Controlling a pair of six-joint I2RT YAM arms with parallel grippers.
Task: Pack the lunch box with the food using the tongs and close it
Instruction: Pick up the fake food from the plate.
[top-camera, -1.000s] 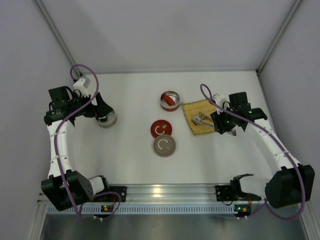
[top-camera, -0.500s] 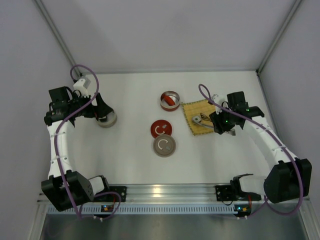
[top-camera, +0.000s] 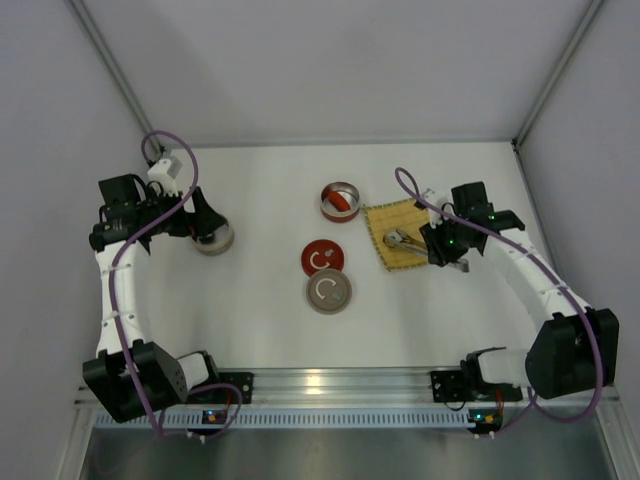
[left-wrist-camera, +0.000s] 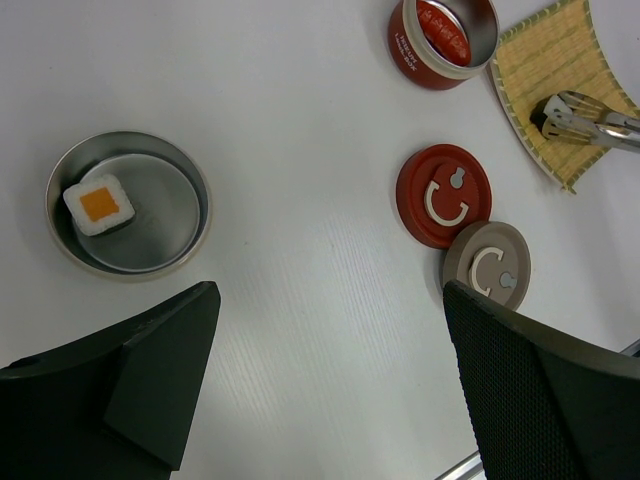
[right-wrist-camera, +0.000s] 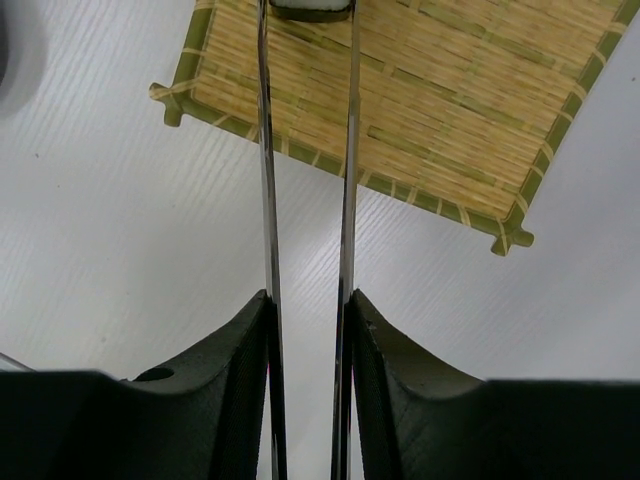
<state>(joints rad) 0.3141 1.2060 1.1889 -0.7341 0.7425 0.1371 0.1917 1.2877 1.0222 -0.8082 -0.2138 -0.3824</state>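
My right gripper (right-wrist-camera: 308, 300) is shut on the silver tongs (right-wrist-camera: 350, 150), pressing both arms inward. Their tips reach over the bamboo mat (right-wrist-camera: 420, 90) and close around a sushi roll (right-wrist-camera: 310, 8) at the frame's top edge. From above, the tongs (top-camera: 405, 240) lie across the mat (top-camera: 400, 222). My left gripper (left-wrist-camera: 330, 330) is open and holds nothing, hovering near the lunch box's silver tin (left-wrist-camera: 190, 215). A second sushi roll (left-wrist-camera: 98, 204) sits inside that tin. The red tin (left-wrist-camera: 405, 45) holds the red sausage piece (left-wrist-camera: 445, 30).
A red lid (top-camera: 322, 258) and a grey lid (top-camera: 328, 292) lie side by side at the table's middle, between the arms. Walls enclose the table at the back and both sides. A metal rail runs along the near edge.
The right gripper has squeezed the tongs narrower and shifted slightly left over the mat. The left arm has not moved.
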